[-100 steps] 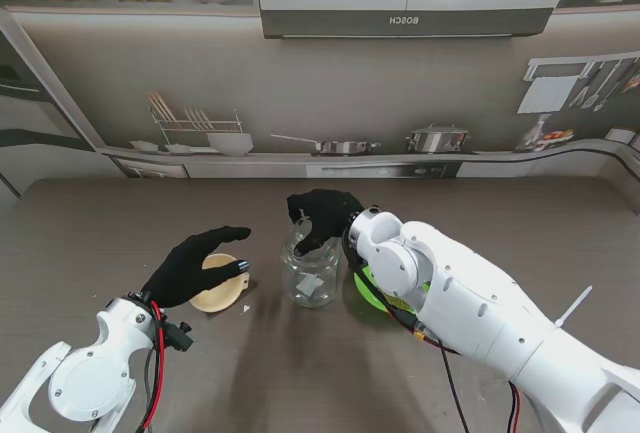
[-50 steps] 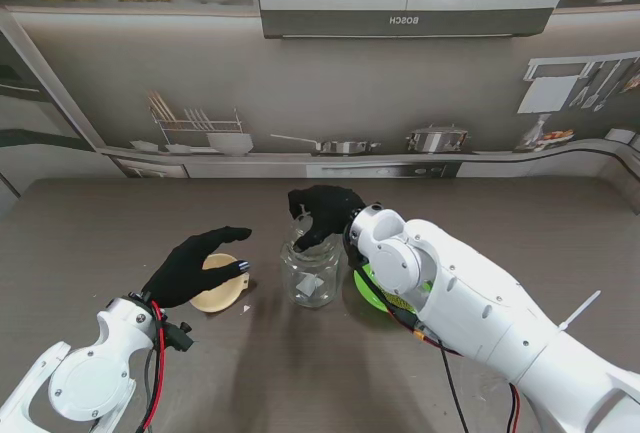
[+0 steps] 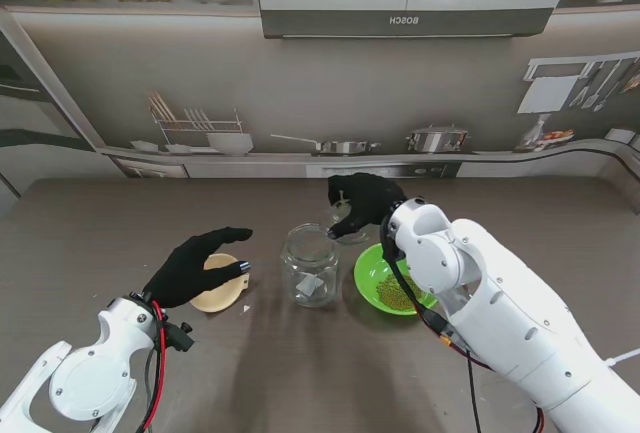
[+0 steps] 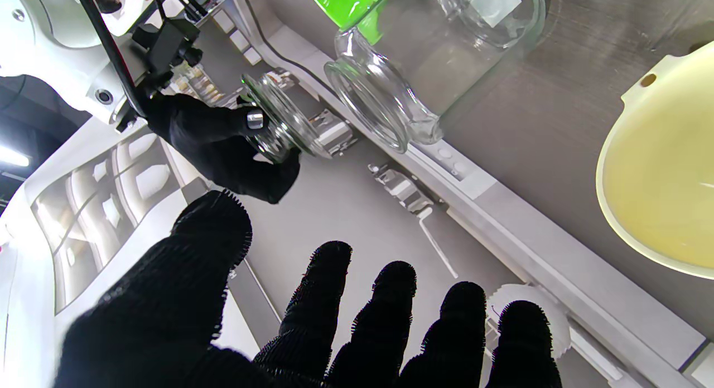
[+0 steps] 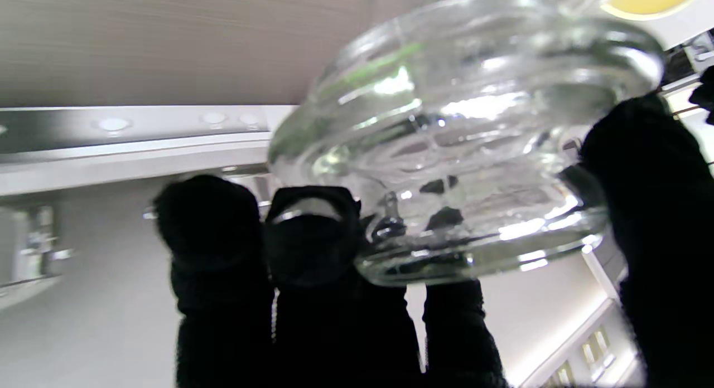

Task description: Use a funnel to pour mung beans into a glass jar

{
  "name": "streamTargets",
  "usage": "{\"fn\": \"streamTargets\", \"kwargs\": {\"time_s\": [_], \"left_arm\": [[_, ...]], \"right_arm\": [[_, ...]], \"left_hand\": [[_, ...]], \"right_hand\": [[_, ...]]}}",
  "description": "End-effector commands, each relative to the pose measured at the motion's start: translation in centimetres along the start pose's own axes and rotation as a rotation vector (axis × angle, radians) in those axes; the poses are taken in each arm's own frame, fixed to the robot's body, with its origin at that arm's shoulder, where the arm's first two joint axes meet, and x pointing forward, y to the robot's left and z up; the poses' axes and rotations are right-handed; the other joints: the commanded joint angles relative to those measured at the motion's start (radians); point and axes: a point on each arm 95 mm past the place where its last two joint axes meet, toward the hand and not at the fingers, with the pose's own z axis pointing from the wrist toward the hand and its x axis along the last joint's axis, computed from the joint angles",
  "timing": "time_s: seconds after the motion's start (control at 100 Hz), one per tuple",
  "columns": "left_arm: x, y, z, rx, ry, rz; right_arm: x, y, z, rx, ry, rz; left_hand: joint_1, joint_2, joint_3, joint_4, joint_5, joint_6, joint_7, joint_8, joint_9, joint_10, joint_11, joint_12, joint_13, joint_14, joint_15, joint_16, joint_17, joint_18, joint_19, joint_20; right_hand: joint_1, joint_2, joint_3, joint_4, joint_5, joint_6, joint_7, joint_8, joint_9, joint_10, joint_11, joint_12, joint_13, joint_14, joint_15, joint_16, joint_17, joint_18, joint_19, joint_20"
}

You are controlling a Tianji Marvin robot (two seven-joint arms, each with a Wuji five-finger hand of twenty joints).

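Note:
The glass jar (image 3: 309,265) stands open-mouthed at the table's middle, with a white label on its side. My right hand (image 3: 365,201) is shut on the jar's glass lid (image 3: 345,225) and holds it above the table, right of the jar and beyond the green bowl (image 3: 366,265) of mung beans (image 3: 400,295). The right wrist view shows the lid (image 5: 463,142) pinched between thumb and fingers (image 5: 312,254). My left hand (image 3: 195,265) hovers open over the pale yellow funnel (image 3: 218,293), which lies left of the jar. The left wrist view shows the jar (image 4: 413,70), lid (image 4: 281,126) and funnel (image 4: 664,182).
The green bowl sits just right of the jar, close to it. A printed kitchen backdrop rises along the table's far edge. A small white scrap (image 3: 247,307) lies beside the funnel.
My right hand has lifted the lid off the jar and carried it to the right, uncovering the jar's mouth and the green bowl. The left hand has not moved.

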Motion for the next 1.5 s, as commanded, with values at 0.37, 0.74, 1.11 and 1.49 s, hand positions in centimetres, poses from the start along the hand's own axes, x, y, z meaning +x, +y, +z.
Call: {"fn": "streamTargets", "kwargs": {"time_s": [0.37, 0.74, 1.11, 1.49], "left_arm": [[0.0, 0.6, 0.3, -0.037, -0.006, -0.005], [0.0, 0.8, 0.5, -0.048, -0.01, -0.005], [-0.1, 1.1, 0.7, -0.062, -0.015, -0.005], [-0.1, 1.2, 0.8, -0.067, -0.023, -0.007]], "right_arm": [[-7.6, 0.1, -6.4, 0.023, -0.203, -0.068], [-13.5, -2.6, -10.6, 0.072, -0.372, -0.105], [-17.8, -7.0, -13.0, 0.134, -0.467, -0.124], [-20.2, -10.4, -13.3, 0.139, -0.474, -0.173]], "left_hand": [[0.001, 0.017, -0.017, 0.037, 0.012, -0.002, -0.002, -0.001, -0.003, -0.004, -0.009, -0.006, -0.009, -0.004, -0.007, -0.008, -0.006, -0.005, -0.018, 0.012], [0.002, 0.017, -0.018, 0.037, 0.007, -0.001, -0.004, -0.001, -0.003, -0.001, -0.009, -0.005, -0.011, -0.003, -0.008, -0.008, -0.007, -0.005, -0.018, 0.013], [0.002, 0.021, -0.019, 0.037, 0.006, 0.0, -0.004, -0.001, -0.006, -0.003, -0.01, -0.005, -0.011, -0.005, -0.008, -0.008, -0.008, -0.006, -0.018, 0.013], [0.003, 0.025, -0.021, 0.038, 0.011, -0.002, -0.002, 0.0, -0.006, -0.002, -0.01, -0.006, -0.011, -0.005, -0.008, -0.008, -0.008, -0.006, -0.018, 0.014]], "right_hand": [[0.398, 0.085, 0.213, 0.096, 0.078, 0.011, 0.229, 0.025, 0.086, -0.106, 0.057, -0.046, 0.069, -0.226, 0.067, 0.015, 0.013, -0.022, 0.042, -0.007], [0.396, 0.083, 0.216, 0.096, 0.078, 0.011, 0.229, 0.025, 0.086, -0.106, 0.057, -0.046, 0.067, -0.216, 0.052, 0.003, -0.014, -0.011, 0.027, -0.004], [0.395, 0.079, 0.223, 0.092, 0.078, 0.011, 0.229, 0.025, 0.088, -0.107, 0.058, -0.044, 0.067, -0.201, 0.028, -0.012, -0.031, -0.005, 0.015, -0.002], [0.354, 0.075, 0.234, 0.078, 0.096, -0.045, 0.203, 0.027, 0.092, -0.142, 0.025, -0.084, 0.031, -0.131, -0.179, -0.094, -0.153, 0.015, -0.035, -0.002]]}}
